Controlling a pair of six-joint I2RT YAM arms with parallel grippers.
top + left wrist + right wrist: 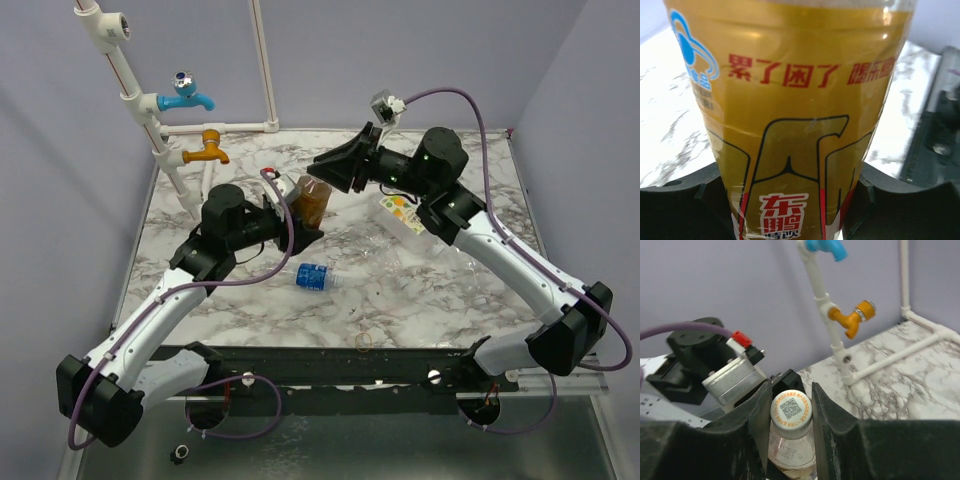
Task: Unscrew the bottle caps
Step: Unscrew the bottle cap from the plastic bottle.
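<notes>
Bottle [313,203] upright, over middle of table [250,310]; left gripper [790,200] clamps body. Right gripper [790,392] pinches cap [791,412] from the side.

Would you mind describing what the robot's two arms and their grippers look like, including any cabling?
The left arm and right arm match: white links joined by chunky black joint housings, each trailed by a looping purple cable. The left gripper and right gripper are matte black with broad, wedge-shaped jaws. A silver camera box with a red connector sits on the left wrist.
</notes>
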